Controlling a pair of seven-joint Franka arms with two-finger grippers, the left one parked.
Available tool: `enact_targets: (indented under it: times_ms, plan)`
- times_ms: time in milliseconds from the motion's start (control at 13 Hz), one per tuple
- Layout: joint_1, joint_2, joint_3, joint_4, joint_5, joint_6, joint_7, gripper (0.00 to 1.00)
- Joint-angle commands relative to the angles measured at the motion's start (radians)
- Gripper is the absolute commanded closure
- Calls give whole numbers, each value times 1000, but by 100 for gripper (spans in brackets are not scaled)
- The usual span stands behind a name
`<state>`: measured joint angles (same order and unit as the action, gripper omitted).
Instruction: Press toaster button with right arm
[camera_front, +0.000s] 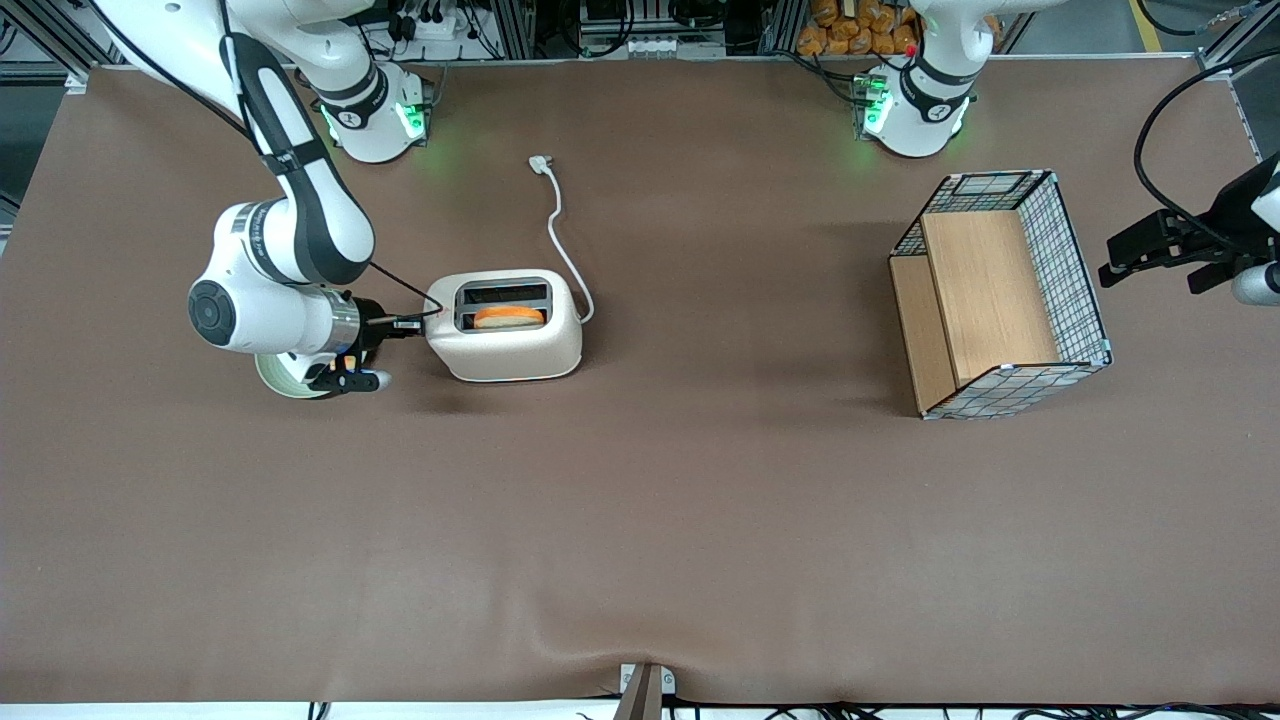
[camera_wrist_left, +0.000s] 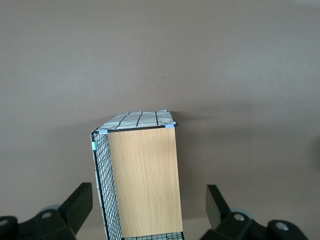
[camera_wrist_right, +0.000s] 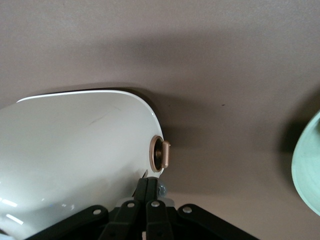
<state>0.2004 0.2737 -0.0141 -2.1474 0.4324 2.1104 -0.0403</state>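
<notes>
- The toaster (camera_front: 505, 330) sits toward the working arm's end of the table (camera_front: 640, 520), bread (camera_front: 509, 317) in one slot.
- The gripper (camera_wrist_right: 147, 192), fingers pinched together, rests at the toaster's narrow end.
- The toaster button (camera_wrist_right: 161, 190) is in plain view just beyond the fingertips; push straight down, staying centred so they don't slip off.

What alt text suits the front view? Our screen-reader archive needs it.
The right arm's gripper is at the narrow end of a cream toaster holding a slice of bread. Its white cord trails away from the camera. A wire-and-wood basket lies toward the parked arm's end.
</notes>
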Motion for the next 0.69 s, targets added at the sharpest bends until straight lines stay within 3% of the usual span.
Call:
enact_targets:
  times_ms: [0,615]
  plan:
    - [10,30,-1,-40,60,69,-52,100]
    - [34,55,-1,-61,78,138,-52,100]
